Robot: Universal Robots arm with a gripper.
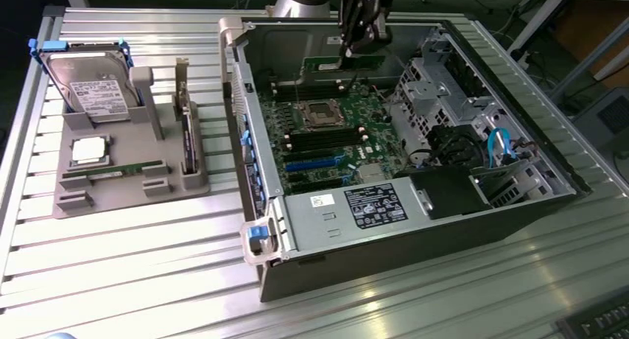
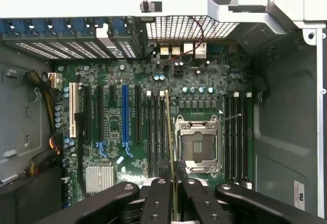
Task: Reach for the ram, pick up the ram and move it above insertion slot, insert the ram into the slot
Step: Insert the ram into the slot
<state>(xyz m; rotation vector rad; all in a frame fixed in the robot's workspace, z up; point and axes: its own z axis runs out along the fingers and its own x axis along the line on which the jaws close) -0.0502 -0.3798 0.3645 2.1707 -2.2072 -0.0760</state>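
Green ram, clamped edge-on in the gripper, hangs above the black slot beneath it, beside the processor socket; positioning step, likely; insertion demands exact edge alignment.

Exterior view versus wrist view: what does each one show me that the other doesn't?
Exterior view: the hard drive and a square silver chip in a grey holder beside the open computer case. Wrist view: the ram edge-on, running parallel to the black slots next to the processor socket. Both: the gripper clamped on the ram above the motherboard.
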